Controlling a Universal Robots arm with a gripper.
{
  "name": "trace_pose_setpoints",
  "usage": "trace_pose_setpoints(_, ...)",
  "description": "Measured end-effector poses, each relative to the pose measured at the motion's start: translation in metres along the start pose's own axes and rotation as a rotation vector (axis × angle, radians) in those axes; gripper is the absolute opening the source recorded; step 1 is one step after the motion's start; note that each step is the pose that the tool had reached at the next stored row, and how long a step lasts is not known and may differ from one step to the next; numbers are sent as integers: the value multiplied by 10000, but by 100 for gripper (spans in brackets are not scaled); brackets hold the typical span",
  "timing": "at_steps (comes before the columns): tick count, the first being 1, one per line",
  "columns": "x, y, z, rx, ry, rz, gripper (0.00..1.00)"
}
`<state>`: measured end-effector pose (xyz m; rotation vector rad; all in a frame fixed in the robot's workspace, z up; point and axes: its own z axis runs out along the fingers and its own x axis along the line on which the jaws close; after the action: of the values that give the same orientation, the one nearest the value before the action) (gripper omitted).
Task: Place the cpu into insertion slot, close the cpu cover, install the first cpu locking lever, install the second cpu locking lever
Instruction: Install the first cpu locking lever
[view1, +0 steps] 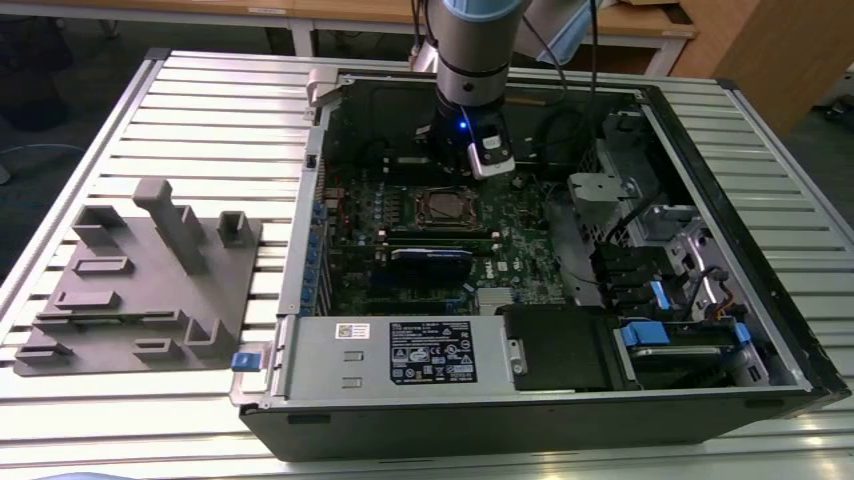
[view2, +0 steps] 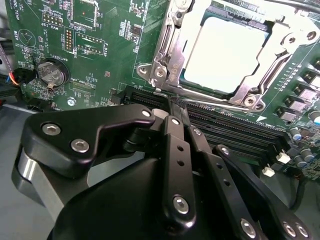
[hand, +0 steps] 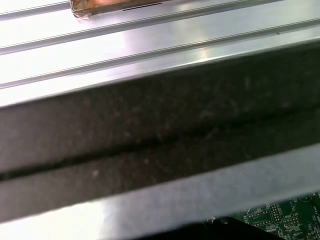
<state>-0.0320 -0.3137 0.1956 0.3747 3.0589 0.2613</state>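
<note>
In the exterior view my gripper (view1: 451, 172) hangs inside the open computer case, just behind the insertion slot (view1: 441, 206) on the green motherboard (view1: 400, 250). The second wrist view shows the cpu (view2: 225, 52), its bright silver-grey top lying in the slot. The cpu cover (view2: 169, 47), a shiny metal frame, lies flat around it. My gripper (view2: 173, 103) is shut, its black fingers (view2: 175, 145) pressed together. Their tips rest at a thin wire locking lever (view2: 210, 102) that runs along the socket's edge. I cannot tell whether the lever is pinched.
A grey fixture block (view1: 134, 280) sits on the slatted table at the exterior view's left. The case holds a power supply (view1: 400, 352) and drive bays (view1: 667, 300). Black memory slots (view2: 235, 132) and a coin battery (view2: 52, 74) flank the socket. The case wall (hand: 160, 130) is close.
</note>
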Motion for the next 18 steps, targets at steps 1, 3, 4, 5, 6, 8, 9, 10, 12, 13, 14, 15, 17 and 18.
trace_pose_setpoints(1, 0, 0, 0, 4, 0, -5, 11)
trace_pose_setpoints(3, 0, 0, 0, 4, 0, -7, 11)
trace_pose_setpoints(4, 0, 0, 1, 4, 0, -7, 11)
trace_pose_setpoints(5, 0, 0, 0, 2, -1, -7, 11)
trace_pose_setpoints(6, 0, 1, -4, 2, -1, -7, 11)
trace_pose_setpoints(8, -1, 4, -24, 2, -1, -7, 11)
trace_pose_setpoints(9, -1, 7, -37, 2, -1, -6, 11)
trace_pose_setpoints(10, -1, 9, -48, 2, -1, -7, 11)
trace_pose_setpoints(12, -2, 10, -53, 1, -1, -7, 11)
trace_pose_setpoints(13, -2, 9, -53, -2, -9, -9, 11)
trace_pose_setpoints(14, -3, 5, -55, -5, -33, -13, 11)
trace_pose_setpoints(15, -3, 2, -55, -13, -72, -18, 11)
trace_pose_setpoints(17, -5, -4, -56, -31, -167, -34, 11)
trace_pose_setpoints(18, -5, -6, -57, -40, -215, -43, 11)
